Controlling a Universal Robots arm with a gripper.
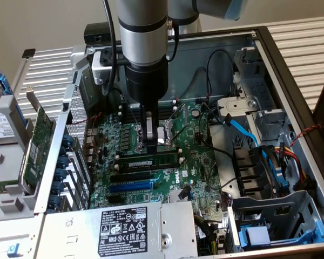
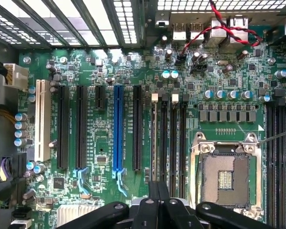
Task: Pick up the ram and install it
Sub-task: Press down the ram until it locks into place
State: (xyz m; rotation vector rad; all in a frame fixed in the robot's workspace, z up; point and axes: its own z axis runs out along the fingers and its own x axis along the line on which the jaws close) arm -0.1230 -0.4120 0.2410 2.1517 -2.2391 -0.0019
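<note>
The case [image 1: 291, 108] lies open on its side on a slatted counter [image 1: 299, 32]. Nearest in the exterior view is the silver power supply [image 1: 124, 229] with its black label. To the exterior view's right of it sits a blue drive caddy [image 1: 254, 236] in a metal bay.

Beyond the supply is the motherboard [image 1: 205, 162]. First come the long card slots, one of them blue [image 1: 130, 185]. Just past them is the ram [image 1: 148, 161], standing on edge along the memory slot nearest the card slots, its black chips facing the camera.

The gripper [image 1: 149, 147] hangs straight down over the middle of the ram. Its fingers are clenched together, and their tips are right above the stick's top edge. Whether they touch it I cannot tell. In the wrist view the closed black fingers [image 2: 152, 191] line up with the row of memory slots [image 2: 174, 138], between the blue slot [image 2: 117, 129] and the open CPU socket [image 2: 225, 179].

Just behind the fingers in the exterior view is that socket [image 1: 167, 135], with more memory slots beyond it. A blue cable [image 1: 243, 132] runs over the drive cage on the exterior view's right.

Outside the case, on the exterior view's left, a green card [image 1: 40, 140] with a metal bracket leans upright. The arm [image 1: 143, 38] rises out of the top of the exterior view.
</note>
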